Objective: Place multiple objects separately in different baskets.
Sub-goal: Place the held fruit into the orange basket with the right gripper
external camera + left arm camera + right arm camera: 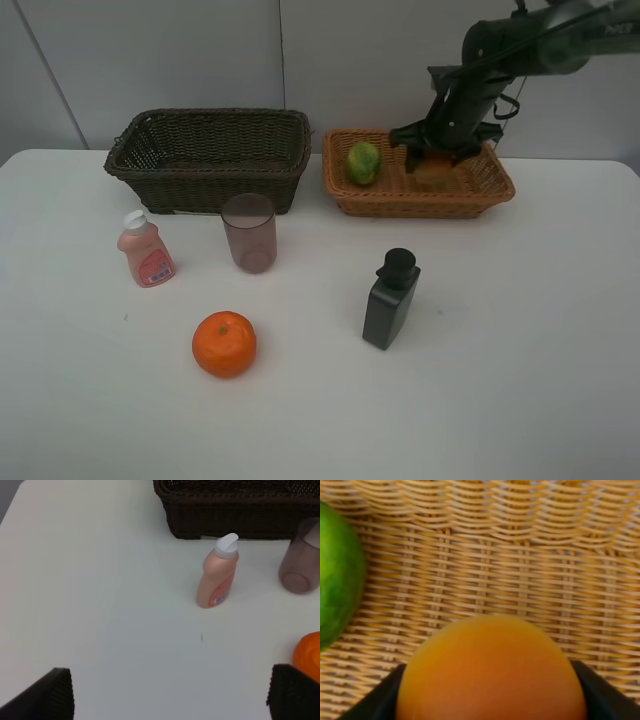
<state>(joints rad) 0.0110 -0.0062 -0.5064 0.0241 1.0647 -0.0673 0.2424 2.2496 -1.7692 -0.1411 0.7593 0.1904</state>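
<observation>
My right gripper [437, 158] is down inside the light orange-tan basket [420, 205], shut on the red-orange peach-like fruit [436, 170]. In the right wrist view, the fruit [490, 675] sits between the black fingertips [375, 700], over the basket's weave [520, 555]. The green citrus [363, 163] lies in the same basket, to the fruit's left [335, 580]. The dark brown basket [205, 185] holds nothing I can see. The pink bottle [146, 250], purplish cup [249, 233], orange [224, 344] and black bottle [391, 300] stand on the table. My left gripper [170, 695] is open over bare table.
The left wrist view shows the pink bottle [216, 575], the cup [300, 560], the edge of the orange [307, 652] and the dark basket's front wall [240, 510]. The white table [520, 380] runs wide in front. A grey wall stands behind the baskets.
</observation>
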